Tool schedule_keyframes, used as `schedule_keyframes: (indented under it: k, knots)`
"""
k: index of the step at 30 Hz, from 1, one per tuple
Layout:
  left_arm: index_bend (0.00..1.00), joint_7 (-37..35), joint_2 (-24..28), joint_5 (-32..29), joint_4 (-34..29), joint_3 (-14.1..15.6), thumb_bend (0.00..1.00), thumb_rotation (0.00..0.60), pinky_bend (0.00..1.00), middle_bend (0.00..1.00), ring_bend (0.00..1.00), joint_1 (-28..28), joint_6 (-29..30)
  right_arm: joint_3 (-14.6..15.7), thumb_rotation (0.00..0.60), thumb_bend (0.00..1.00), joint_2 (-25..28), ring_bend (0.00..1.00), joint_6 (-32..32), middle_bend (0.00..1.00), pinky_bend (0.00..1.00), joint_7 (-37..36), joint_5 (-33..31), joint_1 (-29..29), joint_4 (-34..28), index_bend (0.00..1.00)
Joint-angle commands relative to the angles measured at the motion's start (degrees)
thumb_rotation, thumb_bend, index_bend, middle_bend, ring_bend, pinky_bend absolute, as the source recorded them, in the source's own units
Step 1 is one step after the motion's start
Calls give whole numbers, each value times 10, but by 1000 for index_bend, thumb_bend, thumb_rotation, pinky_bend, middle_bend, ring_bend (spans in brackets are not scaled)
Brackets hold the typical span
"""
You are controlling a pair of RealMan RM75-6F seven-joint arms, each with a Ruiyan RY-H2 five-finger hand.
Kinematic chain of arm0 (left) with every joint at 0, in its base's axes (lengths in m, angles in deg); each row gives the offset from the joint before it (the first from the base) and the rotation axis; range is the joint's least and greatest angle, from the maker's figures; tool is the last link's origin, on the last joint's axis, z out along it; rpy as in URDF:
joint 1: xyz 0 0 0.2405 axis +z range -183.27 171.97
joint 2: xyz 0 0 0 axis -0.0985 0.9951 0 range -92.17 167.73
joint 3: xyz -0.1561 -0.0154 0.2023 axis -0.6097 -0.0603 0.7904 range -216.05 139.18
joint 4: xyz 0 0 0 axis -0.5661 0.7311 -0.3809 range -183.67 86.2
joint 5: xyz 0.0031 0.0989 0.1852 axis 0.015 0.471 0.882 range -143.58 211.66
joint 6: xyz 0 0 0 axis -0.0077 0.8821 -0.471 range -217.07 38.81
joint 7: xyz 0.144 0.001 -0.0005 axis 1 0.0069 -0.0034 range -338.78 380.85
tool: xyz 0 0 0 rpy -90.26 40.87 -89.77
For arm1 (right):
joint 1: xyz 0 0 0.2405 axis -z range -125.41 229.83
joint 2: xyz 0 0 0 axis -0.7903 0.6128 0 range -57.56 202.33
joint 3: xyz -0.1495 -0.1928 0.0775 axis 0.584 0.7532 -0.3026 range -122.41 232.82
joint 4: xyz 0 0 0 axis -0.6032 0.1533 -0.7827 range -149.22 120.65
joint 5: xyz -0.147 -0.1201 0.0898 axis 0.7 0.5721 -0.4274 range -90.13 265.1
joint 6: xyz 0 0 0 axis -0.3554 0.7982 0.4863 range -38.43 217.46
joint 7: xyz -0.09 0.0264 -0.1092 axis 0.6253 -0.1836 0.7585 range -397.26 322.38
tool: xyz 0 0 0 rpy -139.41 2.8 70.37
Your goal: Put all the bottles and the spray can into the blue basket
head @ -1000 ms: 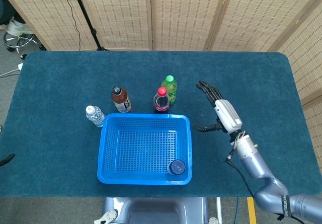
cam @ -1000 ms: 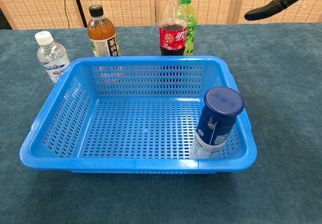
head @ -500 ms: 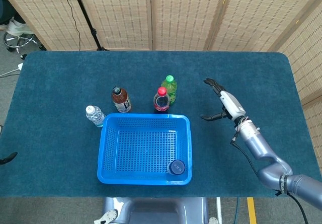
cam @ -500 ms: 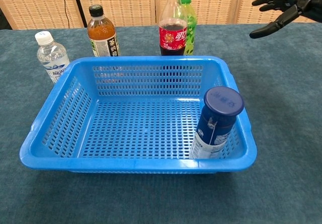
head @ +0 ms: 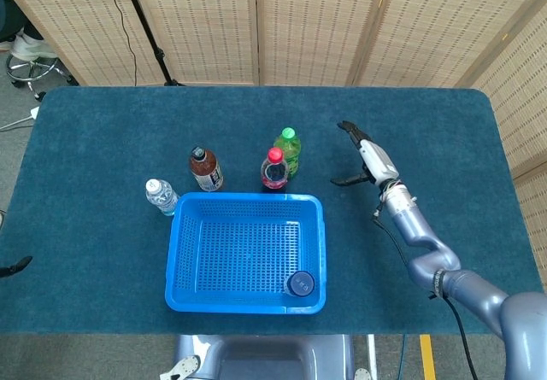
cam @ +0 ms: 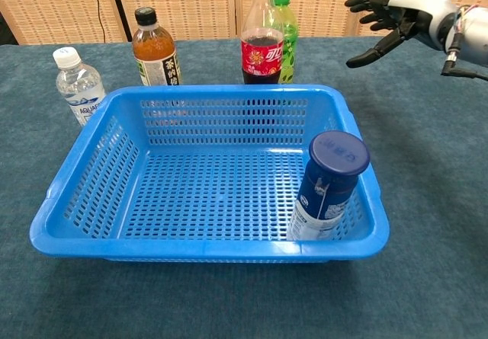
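The blue basket (head: 245,252) sits at lower centre of the head view on the teal bench (head: 102,141). Inside it, in its lower right corner, stands the spray can (cam: 329,185), upright with a dark blue cap and touching the basket's right wall.

Four bottles stand upright on the bench outside the basket, along its upper and left sides. The red-capped cola bottle (cam: 261,36) is just above the basket's upper rim near centre, and the green bottle (head: 288,150) stands just beside it, up and to the right, partly hidden behind it in the chest view. The brown tea bottle (cam: 153,47) with a black cap stands near the basket's upper left corner. The clear water bottle (cam: 78,84) with a white cap stands at the basket's left side, close to the upper left corner.

The right hand (cam: 385,23) hovers at the upper right of the chest view, to the right of the green bottle and apart from it, fingers spread wide with the thumb held away, holding nothing. The left hand shows only its fingertips, at the left edge of the head view.

Woven screens (head: 299,21) stand behind the bench.
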Motion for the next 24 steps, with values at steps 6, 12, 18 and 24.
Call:
schedule_keyframes:
  k: [6,12,18,24]
  knots:
    - [0,6,-1,-16,2,-4,62,600,0,0,0,-7,-14,-8,600,0,-44,0,36,0,0,-38,-1,-43,47,0]
    - [0,11,-2,-26,3,-7,63,600,0,0,0,-12,-22,-12,600,0,-75,0,53,0,0,-53,-4,-66,87,0]
    - [0,14,-4,-40,5,-10,63,600,0,0,0,-17,-31,-16,600,0,-103,0,69,0,0,-82,-2,-90,126,0]
    - [0,14,-3,-49,5,-13,63,600,0,0,0,-18,-35,-18,600,0,-116,0,82,0,0,-135,5,-108,148,0]
